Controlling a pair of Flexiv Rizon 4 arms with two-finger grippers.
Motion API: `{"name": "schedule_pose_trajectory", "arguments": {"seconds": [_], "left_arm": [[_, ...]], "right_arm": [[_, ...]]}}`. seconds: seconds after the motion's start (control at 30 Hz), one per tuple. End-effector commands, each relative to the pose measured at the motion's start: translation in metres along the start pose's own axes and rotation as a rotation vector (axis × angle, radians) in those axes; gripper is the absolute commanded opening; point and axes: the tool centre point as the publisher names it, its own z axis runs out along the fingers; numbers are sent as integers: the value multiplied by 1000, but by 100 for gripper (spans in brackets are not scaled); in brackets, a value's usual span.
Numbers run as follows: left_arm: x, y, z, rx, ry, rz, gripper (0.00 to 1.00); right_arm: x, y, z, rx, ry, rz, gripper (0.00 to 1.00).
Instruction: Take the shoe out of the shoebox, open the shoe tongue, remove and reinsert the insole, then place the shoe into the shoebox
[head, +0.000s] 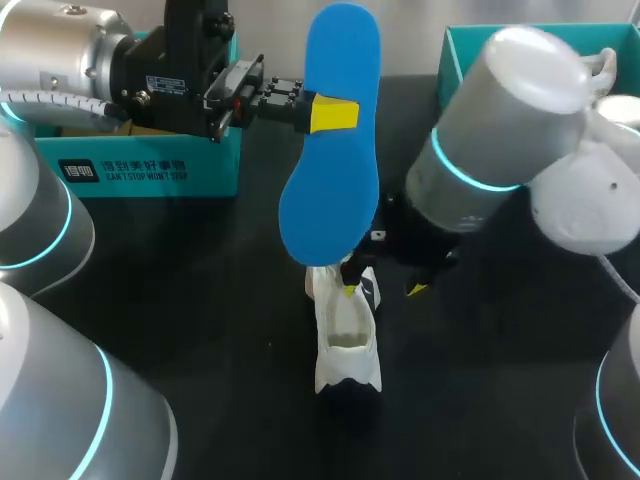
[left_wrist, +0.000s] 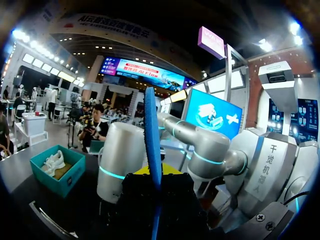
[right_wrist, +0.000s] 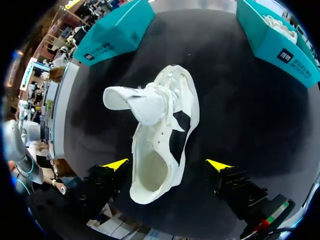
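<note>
Left tool (head: 332, 114) pinches the blue insole (head: 330, 200) upright. Right tool (right_wrist: 167, 164) gapes astride the white shoe (right_wrist: 155, 135). Shoebox (head: 150, 172) bears black print.

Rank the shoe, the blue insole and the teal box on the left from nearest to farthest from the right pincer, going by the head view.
1. The shoe, between the open fingers of the right pincer.
2. The insole, hanging beside it, lower end over the shoe.
3. The teal box, far off at the table's left side.
</note>
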Motion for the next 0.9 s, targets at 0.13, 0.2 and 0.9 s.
{"name": "schedule_pose_trajectory", "arguments": {"seconds": [0.13, 0.2, 0.9], "left_arm": [[-1, 0, 1, 0, 2, 0, 0], [-1, 0, 1, 0, 2, 0, 0], [-1, 0, 1, 0, 2, 0, 0]], "right_arm": [[-17, -16, -21, -46, 66, 0, 100], [-17, -16, -21, -46, 66, 0, 100], [-27, 35, -84, -225, 482, 12, 100]]}}
